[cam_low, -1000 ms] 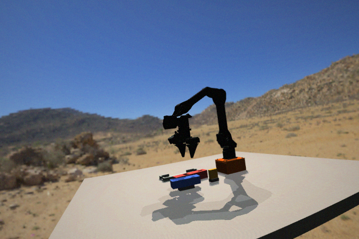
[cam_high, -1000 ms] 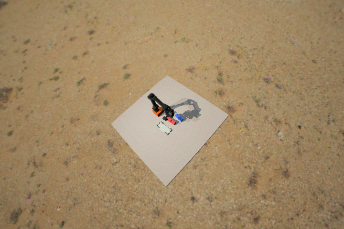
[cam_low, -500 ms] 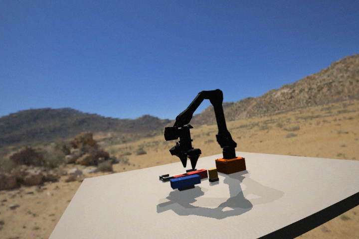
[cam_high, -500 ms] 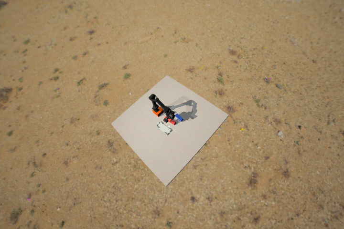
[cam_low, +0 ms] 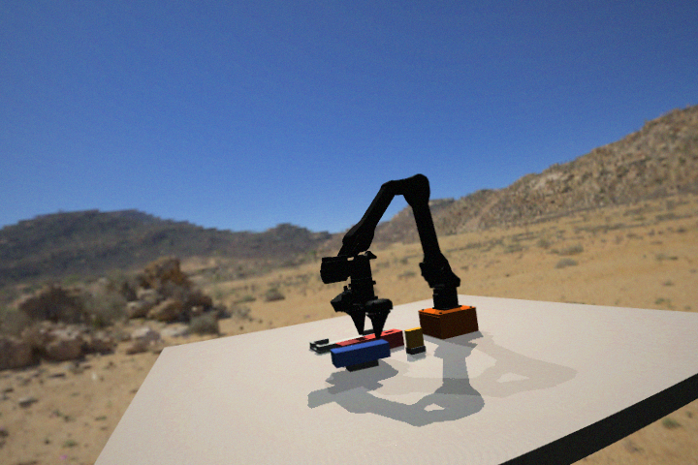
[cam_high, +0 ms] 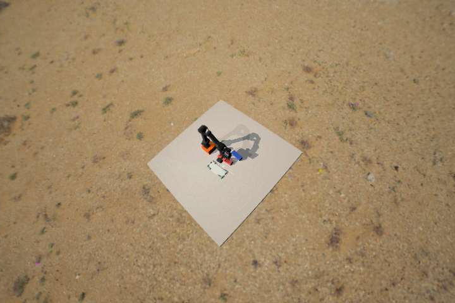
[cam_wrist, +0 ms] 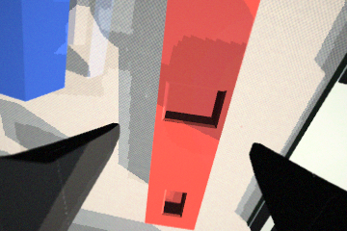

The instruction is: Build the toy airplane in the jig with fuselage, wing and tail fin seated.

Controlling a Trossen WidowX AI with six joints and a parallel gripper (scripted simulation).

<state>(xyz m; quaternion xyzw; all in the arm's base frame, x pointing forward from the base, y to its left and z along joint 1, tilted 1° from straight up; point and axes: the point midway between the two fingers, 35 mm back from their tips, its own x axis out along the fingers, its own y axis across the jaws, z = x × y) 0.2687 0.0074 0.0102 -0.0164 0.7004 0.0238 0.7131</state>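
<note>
The red fuselage lies on the table beside the cradle, its large and small sockets facing up. My gripper is open and empty, pointing down low over the fuselage, with one fingertip on each side of it in the wrist view. The blue wing rests on its dark underside part on the fuselage's other side. The yellow tail fin stands on a dark foot near the robot base; the arm hides it in the top view. The pale cradle holds no part.
The orange robot base stands on the pale square table. In the wrist view the cradle's dark edge is close to the right finger. The wing is beyond the left finger. The arm's shadow falls across the table.
</note>
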